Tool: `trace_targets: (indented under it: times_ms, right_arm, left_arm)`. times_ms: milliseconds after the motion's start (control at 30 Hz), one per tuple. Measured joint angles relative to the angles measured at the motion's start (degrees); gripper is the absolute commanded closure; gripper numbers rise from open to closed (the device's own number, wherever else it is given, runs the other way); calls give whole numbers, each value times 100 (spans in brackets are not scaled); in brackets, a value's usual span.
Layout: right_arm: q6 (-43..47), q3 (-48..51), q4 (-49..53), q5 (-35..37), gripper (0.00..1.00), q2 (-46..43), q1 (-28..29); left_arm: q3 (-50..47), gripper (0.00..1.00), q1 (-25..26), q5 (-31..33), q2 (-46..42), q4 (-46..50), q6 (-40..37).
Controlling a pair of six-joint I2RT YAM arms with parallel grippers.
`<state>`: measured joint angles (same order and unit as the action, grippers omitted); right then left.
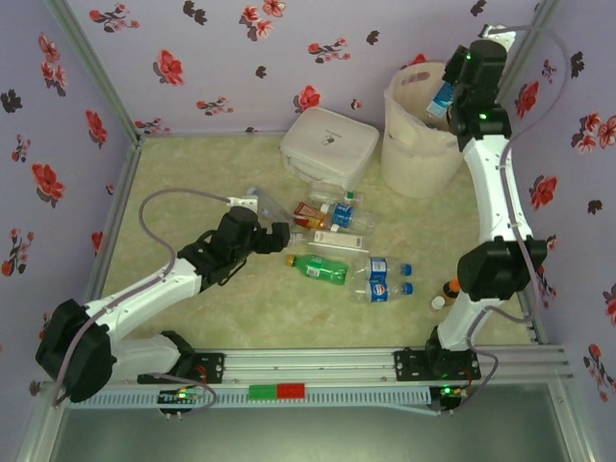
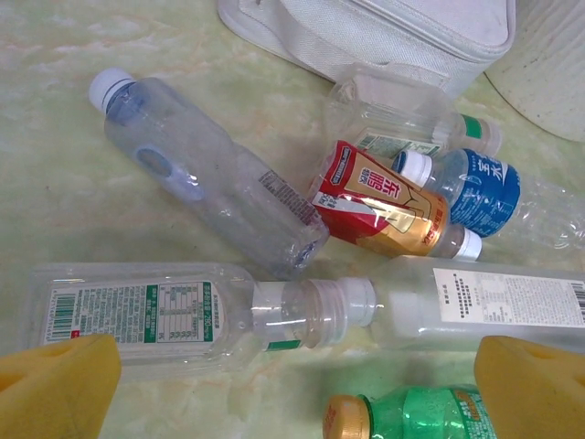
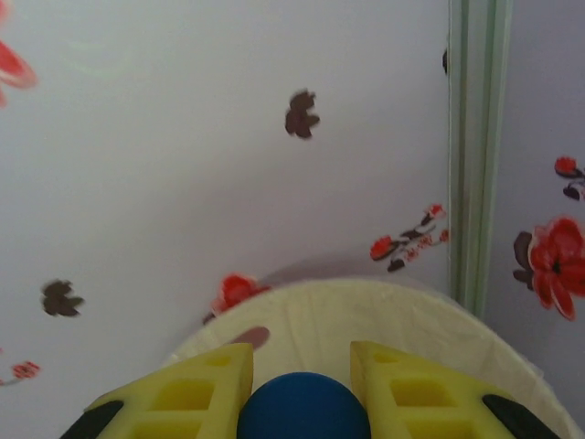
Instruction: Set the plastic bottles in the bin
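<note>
Blue-capped bottle (image 3: 303, 412) is clamped between the closed yellow fingers of the right gripper (image 3: 302, 380), held over the bin (image 1: 419, 144) at the table's far right corner, so letting go should drop it straight in; its body is cut off and the bin's inside can't be made out. Other bottles lie heaped mid-table, nearer the left gripper (image 2: 292, 393), which hangs fully spread and empty over a clear green-labelled bottle (image 2: 137, 315). That one's long axis runs finger to finger, so the wrist probably needs a turn; a green bottle (image 2: 411, 416) lies just beside, half out of frame.
</note>
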<state>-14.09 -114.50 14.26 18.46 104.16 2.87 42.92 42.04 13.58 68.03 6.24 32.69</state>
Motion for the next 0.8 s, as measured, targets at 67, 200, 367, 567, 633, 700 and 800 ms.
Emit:
trace_targets:
  times_ms: [67, 200, 367, 567, 633, 700, 800]
  right_arm:
    - [24, 122, -13, 57, 75, 74, 2]
    - [20, 219, -24, 85, 70, 332, 13]
    - [57, 125, 109, -22, 38, 697, 50]
    - [109, -286, 520, -192, 0, 848, 94]
    - [118, -393, 553, -212, 0, 815, 118]
    - [127, -404, 636, -227, 0, 693, 151]
    - [131, -323, 763, -251, 0, 380, 232]
  left_arm:
    - [0, 0, 0, 0, 4, -2, 31]
    - [66, 0, 0, -4, 127, -4, 129]
    - [378, 1, 0, -17, 501, -15, 214]
    - [726, 0, 0, -72, 780, -15, 260]
    - [835, 0, 0, -72, 866, -17, 260]
    - [988, 0, 0, -72, 992, -9, 258]
    - [1263, 0, 0, -76, 1202, 2, 256]
